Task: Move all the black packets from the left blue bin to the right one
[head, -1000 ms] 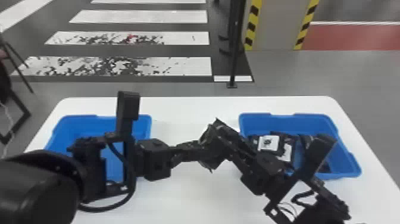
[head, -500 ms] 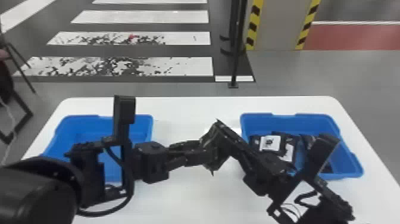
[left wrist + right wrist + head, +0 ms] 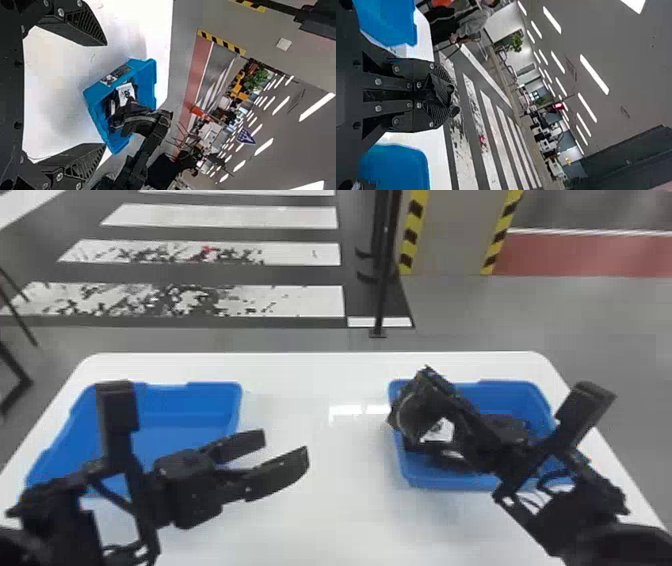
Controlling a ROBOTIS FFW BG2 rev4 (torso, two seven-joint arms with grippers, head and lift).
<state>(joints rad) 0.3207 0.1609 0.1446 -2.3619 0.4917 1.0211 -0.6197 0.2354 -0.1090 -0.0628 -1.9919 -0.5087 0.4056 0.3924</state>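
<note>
- Jaws, head view: I have my left gripper (image 3: pixel 285 446) spread wide with nothing between the fingers, while my right gripper (image 3: pixel 429 382) is closed on what I take for a dark packet (image 3: pixel 414 412), held above the right bin (image 3: pixel 450 482). I judge I carry it there so that letting go would drop it among the others.
- I hold the left gripper over the table (image 3: pixel 320 520), just beside the left bin (image 3: pixel 215 385); open like that, it seems ready for another pick. Whether more packets lie behind that arm, I cannot tell.
- Left wrist view: my two fingers stand well apart, bare white tabletop between them. Farther off, the held packet hangs over the bin's packets, among them one with a white label (image 3: pixel 126 92); keeping it inside the walls should stop it snagging or spilling outside.
- Right wrist view: my fingers press together at the tips, as a thin, floppy packet would call for. I'd judge the step as placing; lowering a little before opening would help it settle flat.
</note>
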